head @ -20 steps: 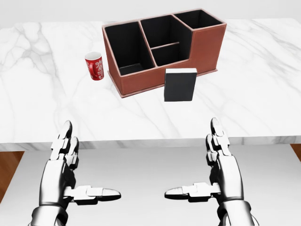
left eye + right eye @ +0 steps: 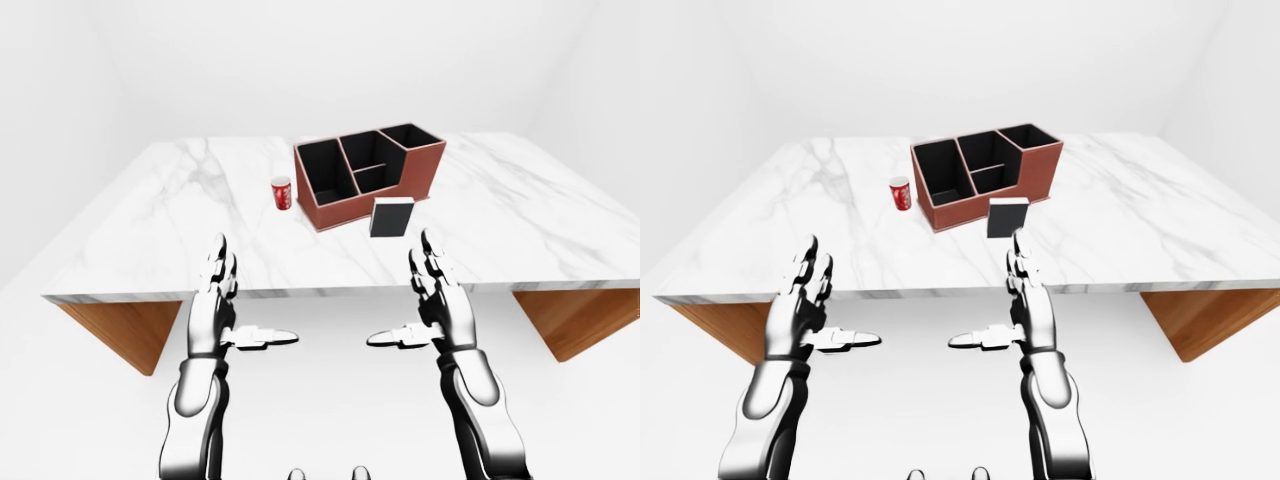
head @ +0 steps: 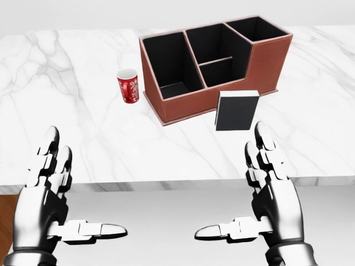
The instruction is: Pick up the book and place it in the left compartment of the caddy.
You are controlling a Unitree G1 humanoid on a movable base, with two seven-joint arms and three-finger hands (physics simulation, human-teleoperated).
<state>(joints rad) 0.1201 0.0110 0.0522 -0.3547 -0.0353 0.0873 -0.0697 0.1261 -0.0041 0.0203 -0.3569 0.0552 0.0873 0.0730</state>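
Note:
The book (image 3: 237, 111), black with a white top edge, stands upright on the marble table (image 3: 77, 61), against the low wall of the red-brown caddy (image 3: 269, 58). The caddy's left compartment (image 3: 171, 69) is open and dark inside. My left hand (image 3: 89, 183) is open, its fingers reaching up past the table's near edge at the view's lower left. My right hand (image 3: 230, 180) is open and empty, its fingertips (image 3: 260, 133) just below the book in the head view, apart from it.
A red cup (image 3: 128, 86) stands on the table left of the caddy. The table's near edge (image 3: 166, 185) runs across the head view below the objects. Wooden table sides (image 2: 120, 330) show below the top.

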